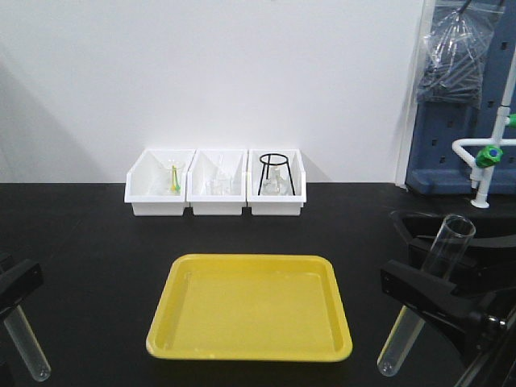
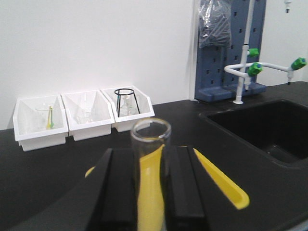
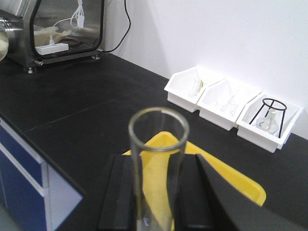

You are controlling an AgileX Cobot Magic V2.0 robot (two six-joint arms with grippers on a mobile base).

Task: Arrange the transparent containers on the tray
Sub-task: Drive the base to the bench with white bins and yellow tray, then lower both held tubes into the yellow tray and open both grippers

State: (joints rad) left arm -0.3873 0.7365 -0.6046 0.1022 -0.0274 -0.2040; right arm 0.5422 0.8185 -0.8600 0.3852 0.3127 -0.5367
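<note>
The yellow tray (image 1: pixel 250 306) lies empty in the middle of the black bench. My left gripper (image 1: pixel 18 289) hangs at its left, shut on a clear test tube (image 1: pixel 27 343) whose round bottom points down. My right gripper (image 1: pixel 423 289) hovers at the tray's right, shut on a second tilted test tube (image 1: pixel 450 239). In the left wrist view the tube's rim (image 2: pixel 150 131) stands between the black fingers of the gripper (image 2: pixel 150 161), with the tray (image 2: pixel 222 186) behind. In the right wrist view the tube (image 3: pixel 159 129) sits in the gripper (image 3: pixel 159 166) over the tray (image 3: pixel 233 180).
Three white bins (image 1: pixel 216 193) stand at the back against the wall, holding small glassware and a black tripod stand (image 1: pixel 274 172). A sink (image 2: pixel 262 126), a white faucet with green knobs (image 1: pixel 487 155) and a blue pegboard (image 1: pixel 451 121) lie to the right. A steel cabinet (image 3: pixel 57 24) stands at the far left.
</note>
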